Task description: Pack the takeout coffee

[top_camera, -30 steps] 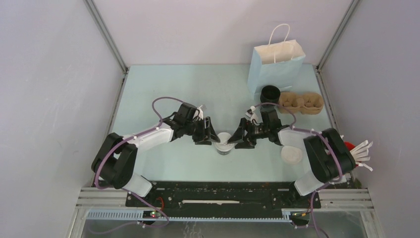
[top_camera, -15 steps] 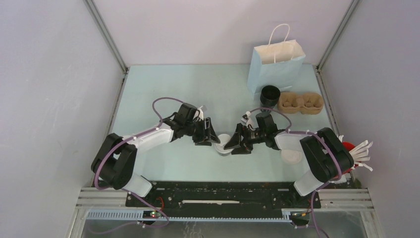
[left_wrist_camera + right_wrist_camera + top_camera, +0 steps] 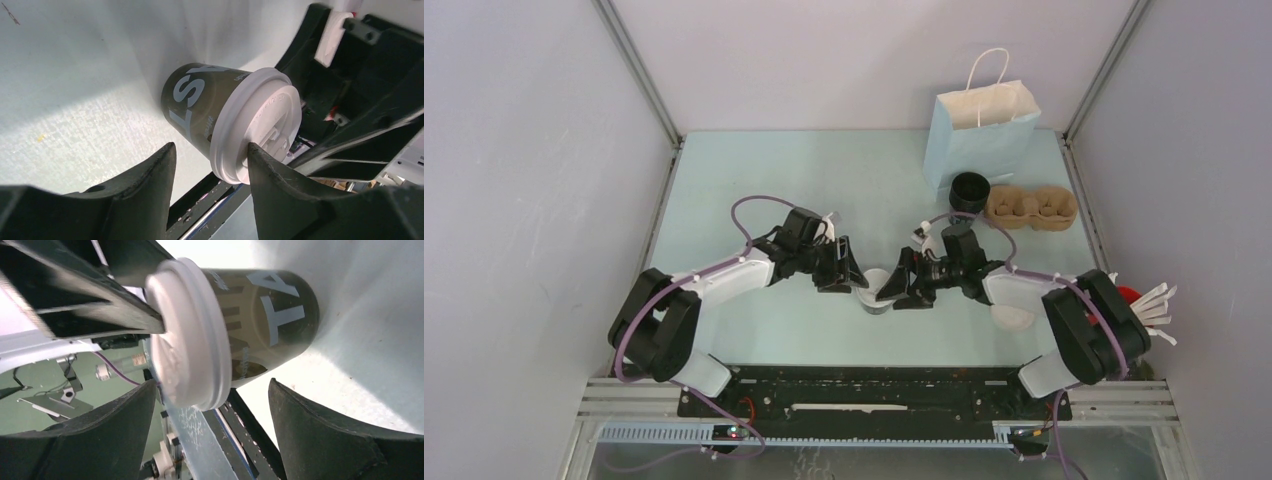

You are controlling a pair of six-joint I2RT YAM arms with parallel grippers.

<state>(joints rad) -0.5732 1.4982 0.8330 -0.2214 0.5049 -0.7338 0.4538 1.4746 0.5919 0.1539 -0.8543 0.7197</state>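
- Your right pincer [image 3: 211, 381] stands open. Its two fingers lie on either side of the cup [image 3: 270, 320], with a plain gap on the side towards the cup's base. The other finger sits close by the rim of the lid [image 3: 185, 355] and shows no sign of pressing it.
- Your left pincer [image 3: 210, 147] has its jaws partly parted. In its own view one fingertip [image 3: 260, 165] overlaps the rim of the lid [image 3: 260, 130], and the other sits near the wall of the cup [image 3: 195, 110]. You cannot tell whether it clamps the cup or only rests against it.
- From above, the left pincer [image 3: 849, 280] comes at the cup [image 3: 876, 293] from the left and the right pincer [image 3: 902, 290] from the right. Both are close against it.
- The cup is dark with pale lettering and has its white lid on. It stands upright on the table [image 3: 824, 180], near the middle and towards the near side.
- A white round thing [image 3: 1014, 318] lies on the table, partly hidden under your right arm.
- At the far right corner a light blue paper bag [image 3: 979, 130] stands upright with its white handles up.
- A black cup [image 3: 969, 190] stands just in front of the bag, and a brown cardboard tray [image 3: 1031, 205] lies just beside that cup, to its right.
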